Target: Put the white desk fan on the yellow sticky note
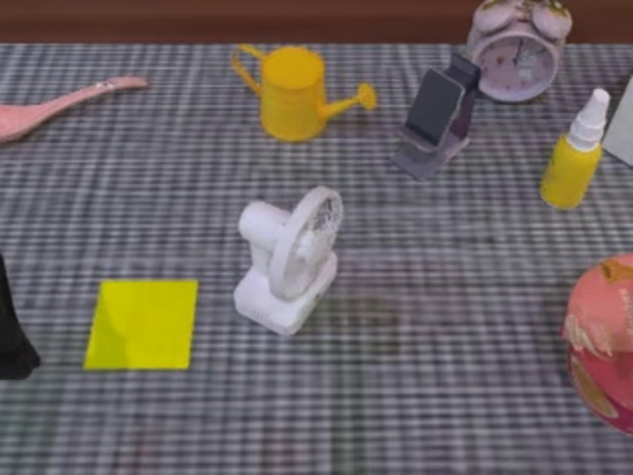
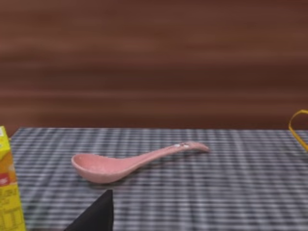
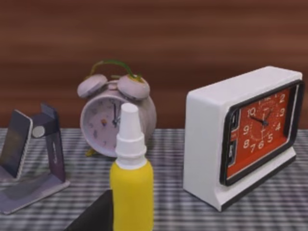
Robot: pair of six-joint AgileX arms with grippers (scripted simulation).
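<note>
Fan (image 1: 290, 259) beside one sticky note (image 1: 141, 324)

White hour numerals read on the red dial of the white rectangular clock (image 3: 243, 154), dark numerals faintly seen on the lilac alarm clock (image 3: 115, 118), print on the yellow carton (image 2: 9, 192) illegible

Matte black left arm (image 1: 14, 332), black pointed fingertips (image 2: 96, 214), no markings visible

bare cloth between white desk fan (image 1: 289, 259) and yellow sticky note (image 1: 141, 324).
</note>
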